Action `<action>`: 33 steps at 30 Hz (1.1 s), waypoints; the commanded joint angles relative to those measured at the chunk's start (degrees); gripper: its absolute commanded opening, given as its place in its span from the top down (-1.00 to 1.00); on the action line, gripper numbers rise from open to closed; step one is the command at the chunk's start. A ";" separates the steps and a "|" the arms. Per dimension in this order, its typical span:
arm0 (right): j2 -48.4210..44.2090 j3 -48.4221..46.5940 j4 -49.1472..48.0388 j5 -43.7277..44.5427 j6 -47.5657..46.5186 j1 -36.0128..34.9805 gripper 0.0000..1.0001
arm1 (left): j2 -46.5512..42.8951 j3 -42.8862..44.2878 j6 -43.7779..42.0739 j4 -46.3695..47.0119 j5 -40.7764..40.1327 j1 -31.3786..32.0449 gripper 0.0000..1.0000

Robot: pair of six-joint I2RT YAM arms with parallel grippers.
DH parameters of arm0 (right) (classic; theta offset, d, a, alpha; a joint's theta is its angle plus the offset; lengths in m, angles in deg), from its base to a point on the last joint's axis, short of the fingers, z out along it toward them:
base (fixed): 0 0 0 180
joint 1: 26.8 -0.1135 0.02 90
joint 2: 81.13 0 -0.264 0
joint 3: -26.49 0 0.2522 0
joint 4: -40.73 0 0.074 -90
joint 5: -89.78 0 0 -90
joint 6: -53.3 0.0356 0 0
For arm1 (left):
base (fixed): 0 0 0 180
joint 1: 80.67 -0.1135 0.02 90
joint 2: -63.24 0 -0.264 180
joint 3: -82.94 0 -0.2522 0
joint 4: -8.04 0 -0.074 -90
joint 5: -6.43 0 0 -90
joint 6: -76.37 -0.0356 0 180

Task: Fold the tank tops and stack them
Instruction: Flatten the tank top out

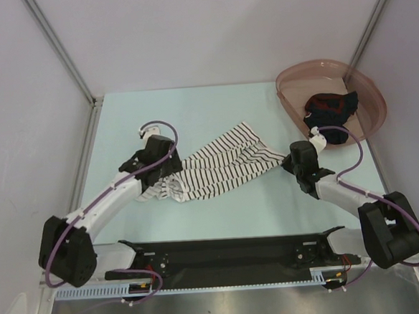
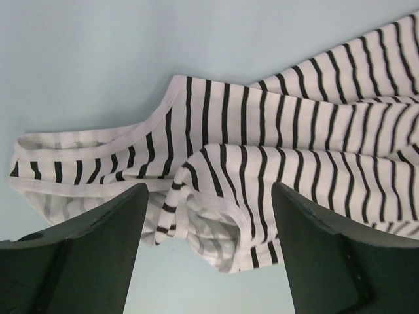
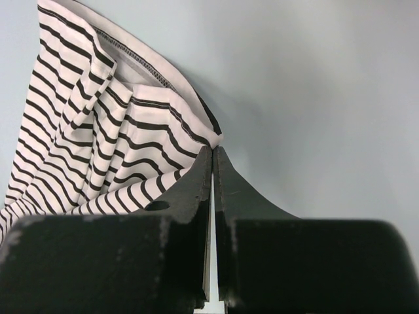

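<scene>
The white tank top with thin black stripes (image 1: 224, 167) lies crumpled and stretched across the middle of the table. My left gripper (image 1: 162, 180) is open over its left end. In the left wrist view the shoulder straps of the striped top (image 2: 294, 131) lie between the spread fingers of the left gripper (image 2: 209, 196). My right gripper (image 1: 287, 163) is at the top's right end. In the right wrist view the right gripper (image 3: 213, 150) is shut, its tips pinching a hem corner of the striped top (image 3: 98, 131). The dark navy and red tank top (image 1: 330, 109) lies bunched in the basin.
A pink translucent round basin (image 1: 286, 94) stands at the back right, against the right wall. Metal frame posts and grey walls close in the table on the left, back and right. A black bar runs along the near edge between the arm bases.
</scene>
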 commanded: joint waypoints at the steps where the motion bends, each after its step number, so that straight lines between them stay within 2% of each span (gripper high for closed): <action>1: 0.65 -2.36 -0.29 2.42 -0.62 -0.31 1.00 | -8.94 -1.93 0.51 1.10 3.94 1.91 -0.61; 6: 1.44 -2.63 -0.29 2.24 -0.62 -0.31 1.00 | -12.39 -5.71 1.74 1.18 5.69 7.54 -0.46; 14: 1.45 -2.80 -0.20 2.33 -0.70 -0.31 1.00 | -7.73 -9.85 0.25 7.24 12.54 7.63 -0.46; 21: 1.80 -3.06 -0.20 2.07 -0.88 -0.31 1.00 | -2.28 -9.15 -0.36 8.92 15.10 7.63 -0.13; 33: 1.97 -3.33 0.24 1.98 -0.79 -0.40 1.00 | 2.03 -9.41 -0.19 7.95 12.73 7.63 -0.03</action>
